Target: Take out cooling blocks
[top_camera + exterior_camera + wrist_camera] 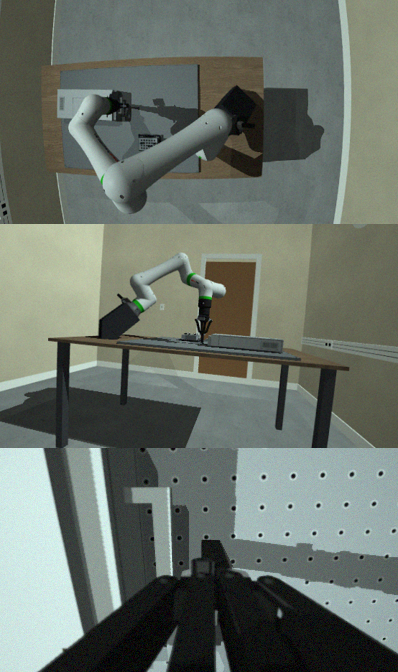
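The cooler COLD (66,104) (248,343) (22,573) is the long pale box at the left of the deck. Its drawer front, with a pale angled handle (163,533), faces the deck; a dark gap shows behind the front, but how far it stands out is unclear. My gripper (137,107) (202,342) (210,554) points down, shut and empty, its fingertips low in front of the drawer and close beside the handle. A pale cooling block (145,144) (190,337) with dark dots stands on the deck, partly hidden by the arm. Its caps and any second block cannot be made out.
The grey perforated deck (172,77) (151,345) (310,493) lies on the wooden table (230,68) (316,362). The arm's black base (237,104) (116,322) stands at the table's other end. The upper arm hangs over part of the deck, and shadows cross it.
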`<move>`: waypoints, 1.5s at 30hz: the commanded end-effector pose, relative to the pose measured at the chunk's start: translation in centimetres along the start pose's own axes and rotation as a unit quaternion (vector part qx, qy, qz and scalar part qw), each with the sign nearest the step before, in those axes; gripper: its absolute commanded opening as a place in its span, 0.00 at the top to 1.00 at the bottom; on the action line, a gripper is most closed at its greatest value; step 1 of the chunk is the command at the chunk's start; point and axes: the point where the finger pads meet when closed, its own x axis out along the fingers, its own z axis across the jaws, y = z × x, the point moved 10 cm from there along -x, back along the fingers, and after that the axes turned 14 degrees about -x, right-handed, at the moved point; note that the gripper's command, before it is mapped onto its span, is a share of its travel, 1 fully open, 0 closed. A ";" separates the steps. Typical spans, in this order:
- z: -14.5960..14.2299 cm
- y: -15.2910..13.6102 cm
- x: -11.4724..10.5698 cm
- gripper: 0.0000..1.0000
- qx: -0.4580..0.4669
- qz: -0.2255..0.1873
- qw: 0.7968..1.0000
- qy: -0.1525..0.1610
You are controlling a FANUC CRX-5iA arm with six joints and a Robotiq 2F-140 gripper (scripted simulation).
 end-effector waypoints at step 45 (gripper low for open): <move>2.2 -0.5 -2.2 0.90 0.000 0.001 1.000 0.000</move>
